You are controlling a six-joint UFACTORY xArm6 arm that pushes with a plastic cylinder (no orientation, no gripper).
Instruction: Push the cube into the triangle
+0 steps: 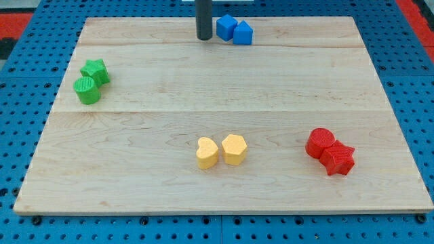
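Observation:
A blue cube (226,27) sits near the view's top, just right of centre, touching a blue triangle block (243,32) on its right. My tip (204,38) is the lower end of the dark rod, standing just left of the blue cube with a small gap between them.
The wooden board (224,88) lies on a blue pegboard. A green star (95,70) and a green cylinder (87,90) sit at the left. A yellow heart (207,152) and a yellow hexagon (234,149) sit at bottom centre. A red cylinder (319,143) and a red star (338,159) sit at bottom right.

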